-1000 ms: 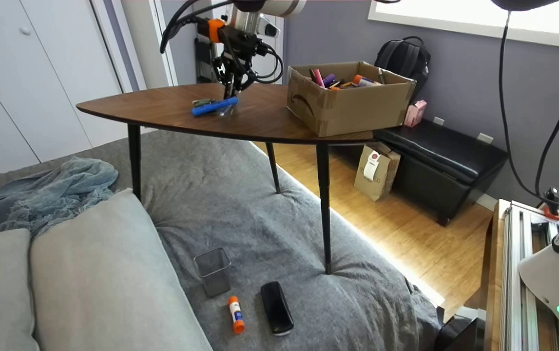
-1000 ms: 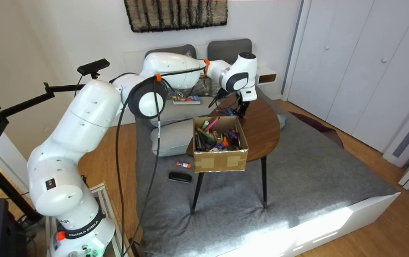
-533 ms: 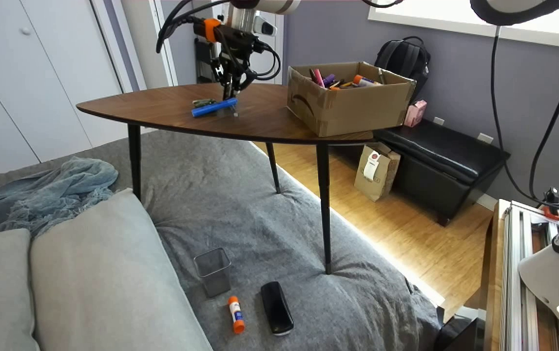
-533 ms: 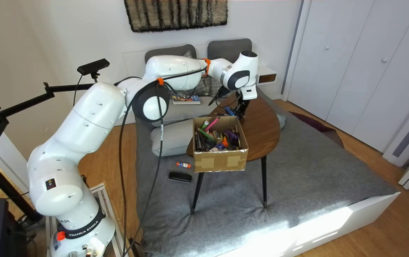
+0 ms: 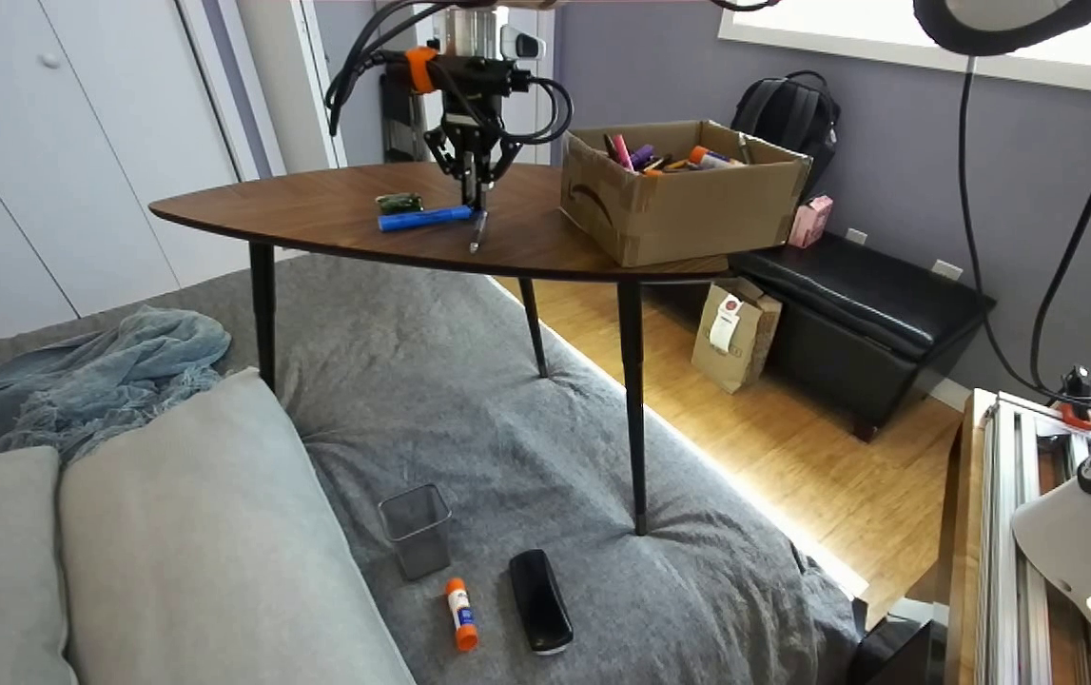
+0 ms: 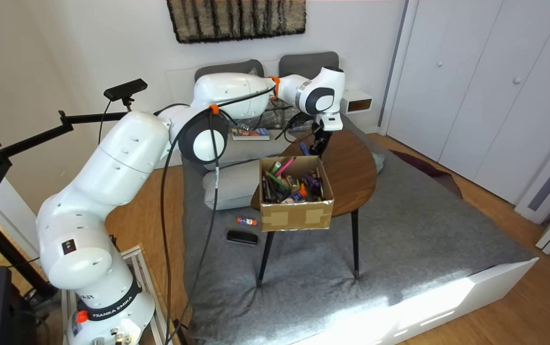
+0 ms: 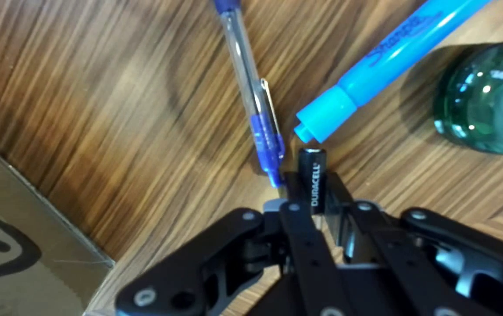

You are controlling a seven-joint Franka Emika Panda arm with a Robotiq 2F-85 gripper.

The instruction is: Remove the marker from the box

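Note:
My gripper [image 5: 476, 200] is low over the table, beside the box; it also shows in the wrist view [image 7: 312, 179]. Its fingers are shut on a black battery lettered DURACELL [image 7: 312, 159], whose end sticks out past the fingertips. The marker [image 5: 478, 232] seems to be the slim greyish stick below my fingertips; in the wrist view it looks like a clear pen with blue-purple ends [image 7: 244, 72] on the table. Its near end is beside my left finger; I cannot tell if they touch. The tan box [image 5: 707, 224] is full of pens; it shows in both exterior views [image 6: 298, 218].
A bright blue Sharpie [image 7: 378, 66] lies near my fingertips, and a green glassy object [image 7: 492, 98] beyond it. The wooden table [image 5: 298, 205] stands on a bed. A glue stick [image 5: 461, 614], a black case [image 5: 540, 601] and a mesh cup [image 5: 416, 533] lie below.
In an exterior view my gripper has shifted right and turned. The greyish stick has moved right and towards that camera. The blue Sharpie has swung, its gripper-side end lower in the picture.

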